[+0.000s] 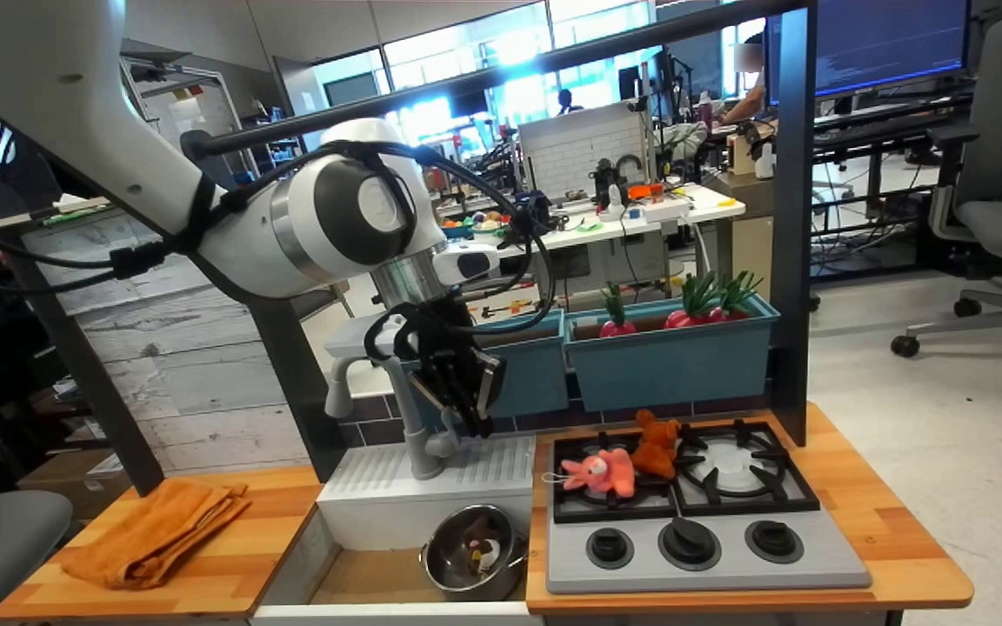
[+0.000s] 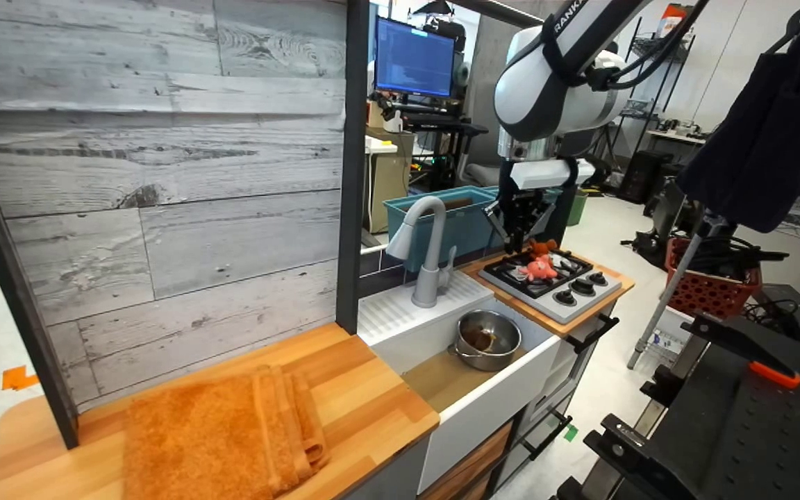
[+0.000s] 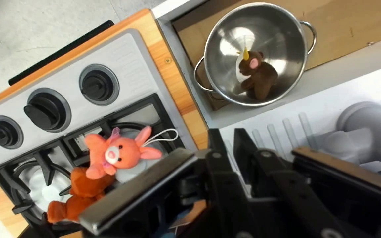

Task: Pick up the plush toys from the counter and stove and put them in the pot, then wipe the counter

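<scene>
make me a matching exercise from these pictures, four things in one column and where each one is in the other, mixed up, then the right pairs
1. Pink bunny
2. Pot
3. Orange cloth
4. Dark brown toy

A. Inside the pot
B. Folded on the wooden counter
C. Lying on the stove
D. Sitting in the sink

Pairs: 1-C, 2-D, 3-B, 4-A
</scene>
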Controlling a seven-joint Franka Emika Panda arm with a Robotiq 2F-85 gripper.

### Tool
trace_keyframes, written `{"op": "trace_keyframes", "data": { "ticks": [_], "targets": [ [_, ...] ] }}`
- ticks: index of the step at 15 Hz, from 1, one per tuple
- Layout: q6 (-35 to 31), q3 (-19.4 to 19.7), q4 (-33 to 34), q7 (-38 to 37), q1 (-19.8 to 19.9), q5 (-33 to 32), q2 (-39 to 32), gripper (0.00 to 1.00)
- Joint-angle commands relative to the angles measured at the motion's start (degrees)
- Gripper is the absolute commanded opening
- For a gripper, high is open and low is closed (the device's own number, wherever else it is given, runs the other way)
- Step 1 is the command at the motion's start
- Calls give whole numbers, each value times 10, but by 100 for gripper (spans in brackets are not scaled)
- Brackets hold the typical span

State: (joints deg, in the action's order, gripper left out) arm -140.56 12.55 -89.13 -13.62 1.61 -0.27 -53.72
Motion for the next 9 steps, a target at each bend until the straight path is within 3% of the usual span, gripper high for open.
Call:
{"op": "trace_keyframes", "data": {
  "ticks": [1, 2, 3, 5, 9],
  "targets": [
    [2, -6, 5, -3, 6, -6, -2, 24],
    [2, -5, 7, -3, 6, -6, -5, 30],
    [2, -5, 7, -3, 7, -6, -7, 58],
    [6, -5, 21, -8, 14, -1, -19, 61],
    [13, 5, 39, -34, 30, 8, -29, 89]
  ]
}}
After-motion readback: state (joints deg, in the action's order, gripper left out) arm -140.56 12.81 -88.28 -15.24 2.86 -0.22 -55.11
